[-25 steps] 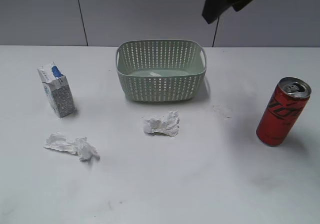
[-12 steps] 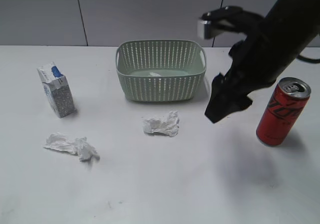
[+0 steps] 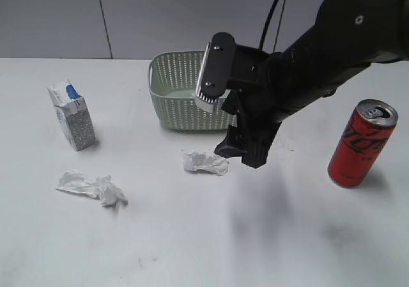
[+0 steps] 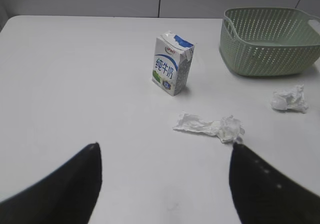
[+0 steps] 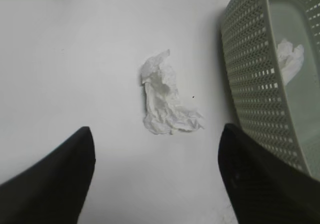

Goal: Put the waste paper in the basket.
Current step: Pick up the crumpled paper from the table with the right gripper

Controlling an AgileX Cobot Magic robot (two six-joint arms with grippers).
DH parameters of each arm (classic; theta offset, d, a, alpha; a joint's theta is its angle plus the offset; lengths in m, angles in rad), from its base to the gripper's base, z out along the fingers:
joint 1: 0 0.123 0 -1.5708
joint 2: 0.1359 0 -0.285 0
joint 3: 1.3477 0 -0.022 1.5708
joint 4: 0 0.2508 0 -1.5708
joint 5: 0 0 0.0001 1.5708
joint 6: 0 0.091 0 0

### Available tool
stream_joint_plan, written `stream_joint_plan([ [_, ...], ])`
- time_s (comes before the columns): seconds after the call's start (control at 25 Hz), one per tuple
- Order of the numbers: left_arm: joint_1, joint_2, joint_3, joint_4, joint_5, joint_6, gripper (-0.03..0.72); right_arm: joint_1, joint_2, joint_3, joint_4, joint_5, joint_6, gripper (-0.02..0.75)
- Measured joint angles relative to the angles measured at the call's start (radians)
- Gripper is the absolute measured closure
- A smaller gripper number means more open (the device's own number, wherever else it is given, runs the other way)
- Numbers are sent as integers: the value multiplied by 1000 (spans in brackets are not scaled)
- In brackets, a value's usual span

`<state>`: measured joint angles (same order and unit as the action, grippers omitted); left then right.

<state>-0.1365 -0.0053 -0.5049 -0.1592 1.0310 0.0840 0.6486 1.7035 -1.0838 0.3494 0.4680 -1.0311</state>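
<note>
The pale green basket stands at the back middle; my right arm hides its right half. One crumpled white paper wad lies in front of it, a second wad at the front left. A small wad lies inside the basket. My right gripper is well above the table, just right of the middle wad; in the right wrist view it is open and empty, with the wad ahead of the fingertips. My left gripper is open and empty, short of the left wad.
A blue-and-white milk carton stands at the left, also in the left wrist view. A red drink can stands at the right. The left wrist view also shows the basket and the middle wad.
My right arm has swung down and to the left, from above the basket's right side to just right of the middle wad. The paper, carton and can have not moved.
</note>
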Motion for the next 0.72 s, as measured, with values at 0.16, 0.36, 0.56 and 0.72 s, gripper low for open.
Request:
stream_joint_plan([
  [0.16,0,0,0,0,0,0,100,0,95,-25,-4,-11,-43,156],
  [0.36,0,0,0,0,0,-1,100,0,218,-85,-6,-18,-151,159],
  [0.56,0,0,0,0,0,-1,100,0,311,-171,2,-45,-175,164],
  [0.72,0,0,0,0,0,0,100,0,369,-231,36,-35,-177,164],
])
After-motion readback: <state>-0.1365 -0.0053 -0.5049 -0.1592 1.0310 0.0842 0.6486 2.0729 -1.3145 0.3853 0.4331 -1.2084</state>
